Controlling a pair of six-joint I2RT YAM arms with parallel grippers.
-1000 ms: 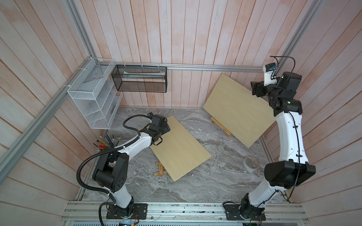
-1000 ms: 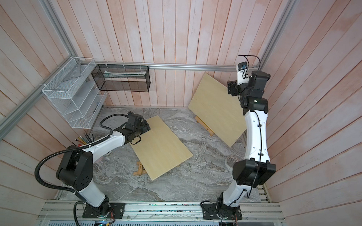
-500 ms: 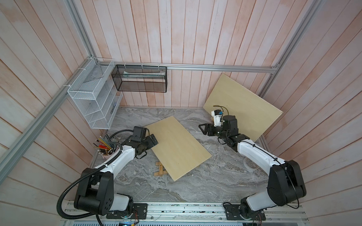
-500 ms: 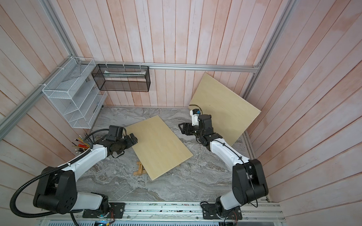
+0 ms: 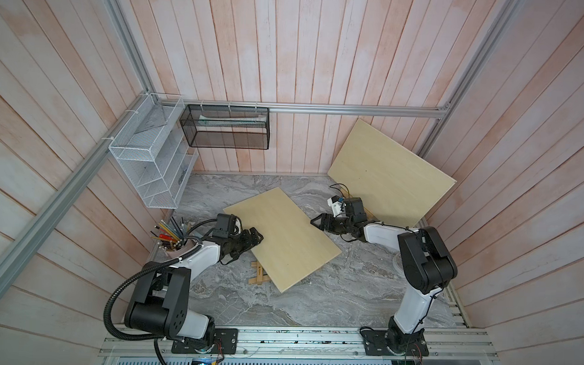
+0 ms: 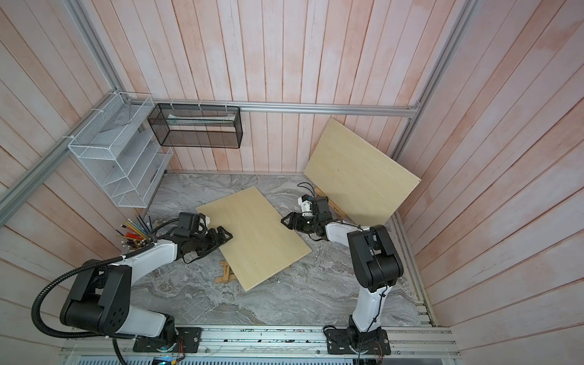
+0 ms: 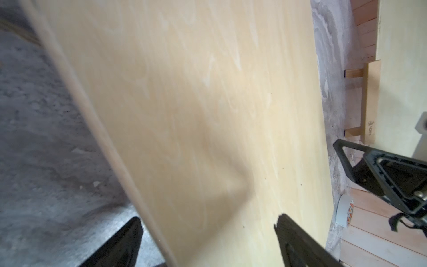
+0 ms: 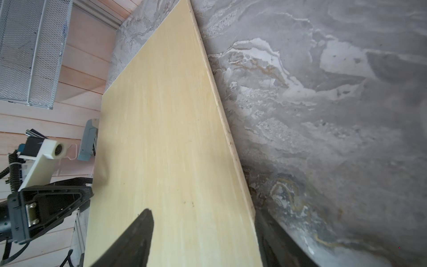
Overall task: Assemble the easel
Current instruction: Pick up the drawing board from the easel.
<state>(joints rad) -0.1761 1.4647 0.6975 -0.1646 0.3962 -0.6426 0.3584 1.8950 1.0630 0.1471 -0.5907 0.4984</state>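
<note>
Wood in honey-brown slats makes the easel, and only a small end of it shows. It lies on the grey marbled table and peeks out from under the 7 o'clock edge of the pale plywood board, which lies over it in the middle; the rest is hidden. I judge the easel to be light and stiff, with thin bars and joints that may fold. It is better to take it by one flat leg or a crossbar, across the narrow side, and not by any hinged part. The board probably has to be moved off first. It is thin, wide, smooth and rigid, with a clean squared edge, and it may slide on the polished stone. The left gripper stands at the board's 9 o'clock edge with its jaws wide apart, one finger on each side of the edge, holding nothing. The right gripper is at the board's 2 o'clock edge, with jaws also apart around the edge and not yet closed on it. A second board leans on the wall at 1 o'clock.
</note>
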